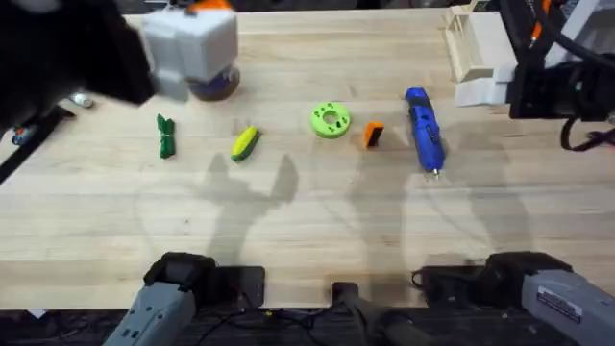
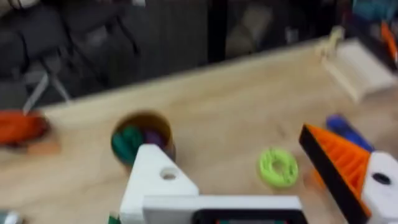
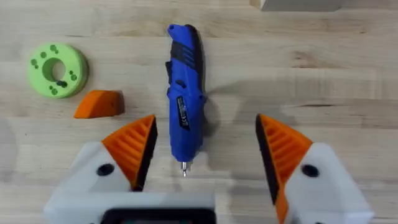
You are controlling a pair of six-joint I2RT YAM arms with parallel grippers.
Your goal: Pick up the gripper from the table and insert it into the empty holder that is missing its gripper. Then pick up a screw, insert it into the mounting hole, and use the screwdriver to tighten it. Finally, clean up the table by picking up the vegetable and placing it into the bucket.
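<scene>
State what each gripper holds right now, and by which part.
Nothing is held. The right gripper is open above the screwdriver, not touching it. The left gripper, missing one orange finger, is empty.

Even bright overhead light laid soft arm shadows on the pale wooden table (image 1: 317, 207), left wrist view was motion-blurred, the big white angular holder block (image 1: 192, 43) out of focus overhead.

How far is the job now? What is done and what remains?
Nothing looks done. The orange gripper lies on the table, the holder is empty, the screwdriver is untouched and the corn lies outside the bucket. In hand: the right end effector hangs open above the screwdriver.
</scene>
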